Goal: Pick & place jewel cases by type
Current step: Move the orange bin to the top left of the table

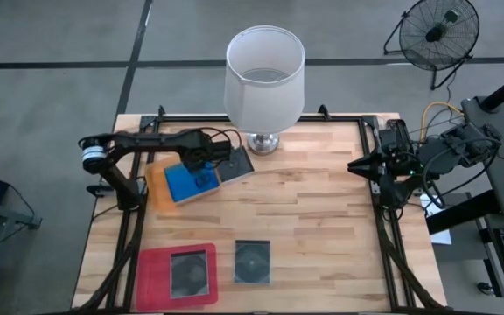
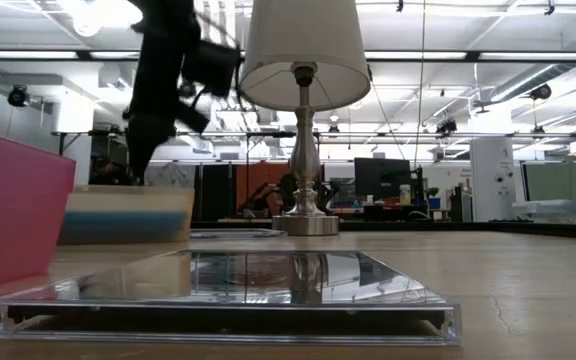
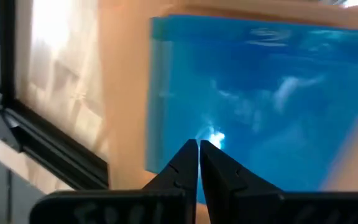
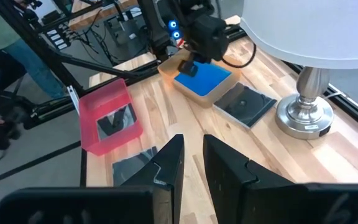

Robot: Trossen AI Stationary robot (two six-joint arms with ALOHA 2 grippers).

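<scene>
The left pincer (image 1: pixel 201 168) hung over the orange tray (image 1: pixel 157 185) at the counter's (image 1: pixel 322 219) left side, its fingers drawn together with nothing visible between them, directly above a blue jewel case (image 1: pixel 185 182) that lay flat in that tray. The blue case seemed to belong there because blue ones were being gathered in orange. One dark transparent case (image 1: pixel 235 162) lay on the bare wood beside the tray, near the lamp (image 1: pixel 264 79), probably waiting to be moved. Another dark case (image 1: pixel 190 272) sat in the pink tray (image 1: pixel 151 280) at the near edge, which appeared to be the home for that type, and a third (image 1: pixel 253 262) lay on bare wood just beside it. The right pincer (image 4: pixel 190 163) waited at the right edge, fingers slightly parted and empty.
</scene>
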